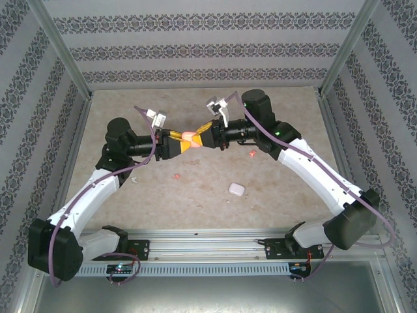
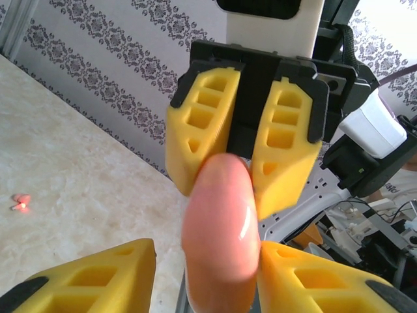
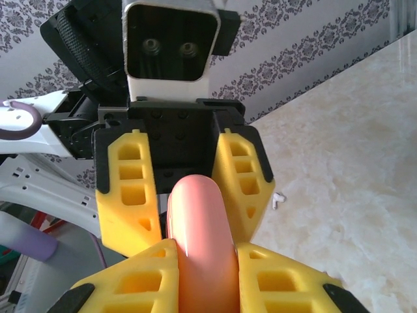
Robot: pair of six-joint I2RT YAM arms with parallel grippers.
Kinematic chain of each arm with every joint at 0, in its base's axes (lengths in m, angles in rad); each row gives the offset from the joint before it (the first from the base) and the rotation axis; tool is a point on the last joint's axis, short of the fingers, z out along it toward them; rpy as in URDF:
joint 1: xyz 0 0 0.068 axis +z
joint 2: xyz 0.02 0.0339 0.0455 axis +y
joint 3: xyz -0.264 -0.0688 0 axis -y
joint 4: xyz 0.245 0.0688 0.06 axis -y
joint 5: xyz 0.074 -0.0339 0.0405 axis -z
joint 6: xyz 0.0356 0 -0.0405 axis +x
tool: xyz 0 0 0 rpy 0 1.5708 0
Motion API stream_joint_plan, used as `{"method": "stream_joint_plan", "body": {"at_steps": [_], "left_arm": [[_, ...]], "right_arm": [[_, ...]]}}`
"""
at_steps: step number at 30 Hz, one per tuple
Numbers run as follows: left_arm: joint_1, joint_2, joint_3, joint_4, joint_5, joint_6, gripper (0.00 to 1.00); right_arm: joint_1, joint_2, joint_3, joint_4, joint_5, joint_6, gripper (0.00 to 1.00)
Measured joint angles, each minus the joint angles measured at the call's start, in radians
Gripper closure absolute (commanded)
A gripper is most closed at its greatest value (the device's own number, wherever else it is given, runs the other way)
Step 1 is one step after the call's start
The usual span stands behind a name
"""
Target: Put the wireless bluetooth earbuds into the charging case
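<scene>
right pincer (image 1: 207,138) clamps the pink case (image 1: 190,137) midair, left pincer part open around it. likely the opening step; next you pry it apart. red earbud (image 1: 253,153) lies on desk (image 1: 195,202).

beige marbled table (image 1: 163,202) — damask-patterned walls (image 1: 208,39) along far, left, right edges; metal frame posts (image 1: 60,49) at far corners; aluminium rail (image 1: 208,248) along near edge.

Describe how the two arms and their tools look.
The left arm and right arm have white links, black joints and a purple cable each. The left tool and right tool carry chunky yellow fingers with hollow cells on black mounts.
</scene>
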Motion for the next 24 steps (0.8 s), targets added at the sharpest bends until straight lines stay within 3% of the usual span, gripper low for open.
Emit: {"method": "stream_joint_plan", "body": {"at_steps": [8,12,17,24], "left_arm": [[0.000,0.025,0.000,0.082,0.004,-0.055,0.69],[0.000,0.021,0.000,0.058,0.002,-0.031,0.57],[0.000,-0.001,0.000,-0.018,-0.001,0.015,0.54],[0.000,-0.008,0.000,-0.055,-0.003,0.043,0.72]], "right_arm": [[0.003,0.010,0.000,0.000,0.003,0.003,0.91],[0.003,0.011,0.000,0.001,0.004,0.007,0.91],[0.003,0.011,0.000,0.002,0.004,0.013,0.91],[0.003,0.011,0.000,0.008,0.005,0.022,0.91]]}}
